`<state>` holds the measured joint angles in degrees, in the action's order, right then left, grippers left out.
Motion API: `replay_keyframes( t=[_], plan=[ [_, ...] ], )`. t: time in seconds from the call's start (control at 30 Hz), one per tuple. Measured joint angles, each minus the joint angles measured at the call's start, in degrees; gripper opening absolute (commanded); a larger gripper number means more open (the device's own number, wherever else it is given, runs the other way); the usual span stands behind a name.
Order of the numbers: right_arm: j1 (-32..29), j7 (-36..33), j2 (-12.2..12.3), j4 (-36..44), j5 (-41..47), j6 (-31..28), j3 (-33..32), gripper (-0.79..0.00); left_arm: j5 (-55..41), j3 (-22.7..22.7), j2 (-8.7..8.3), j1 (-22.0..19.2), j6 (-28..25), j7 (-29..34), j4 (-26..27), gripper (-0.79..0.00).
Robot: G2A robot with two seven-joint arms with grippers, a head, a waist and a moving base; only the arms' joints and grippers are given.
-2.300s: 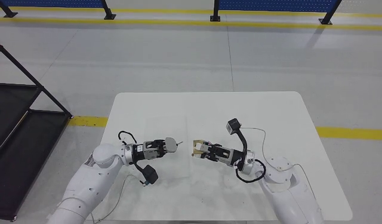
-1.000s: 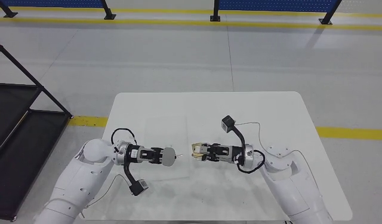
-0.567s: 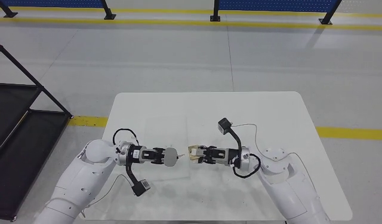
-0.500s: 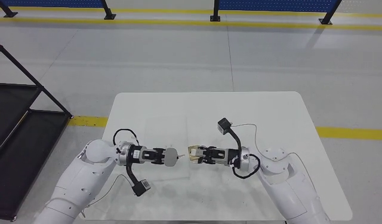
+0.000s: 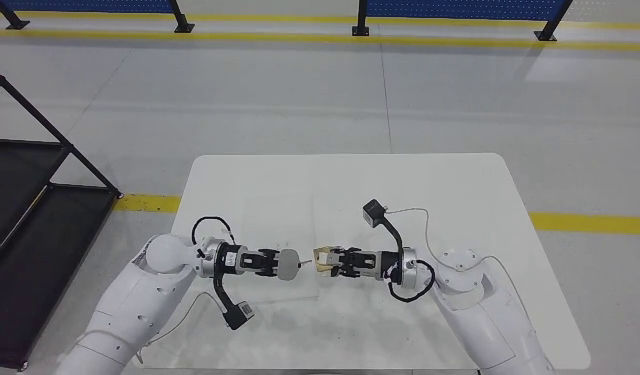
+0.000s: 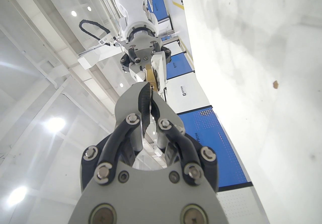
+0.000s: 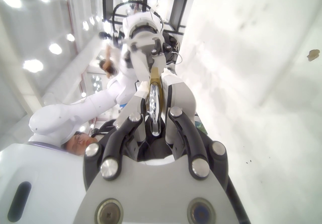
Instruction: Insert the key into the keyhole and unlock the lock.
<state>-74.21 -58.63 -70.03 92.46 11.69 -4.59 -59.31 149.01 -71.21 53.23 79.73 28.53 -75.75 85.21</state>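
My left pincer (image 6: 150,100): pinched tight on the key (image 6: 151,89), blade forward. Key tip: at the face of the brass lock (image 6: 150,76); insertion not discernible. My right pincer (image 7: 154,88): clamped around that lock, above the table (image 5: 450,195).

The lock (image 6: 151,79), clamped in the right gripper (image 6: 149,74), is mostly covered by fingers, and its keyhole is hidden. Just beside the lock, the key (image 6: 150,105) is a thin edge inside the left gripper (image 6: 150,91). Whether key and lock touch cannot be told.
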Motion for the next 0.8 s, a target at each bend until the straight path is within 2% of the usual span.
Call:
replay_keyframes(
  t=[0.8],
  plan=[
    [0.72, 0.40, 0.60, -0.62, 0.91, -0.59, 1.55, -0.785, -0.75, 2.79, -0.73, -1.42, 0.60, 0.60, -1.04, -0.785]
  ],
)
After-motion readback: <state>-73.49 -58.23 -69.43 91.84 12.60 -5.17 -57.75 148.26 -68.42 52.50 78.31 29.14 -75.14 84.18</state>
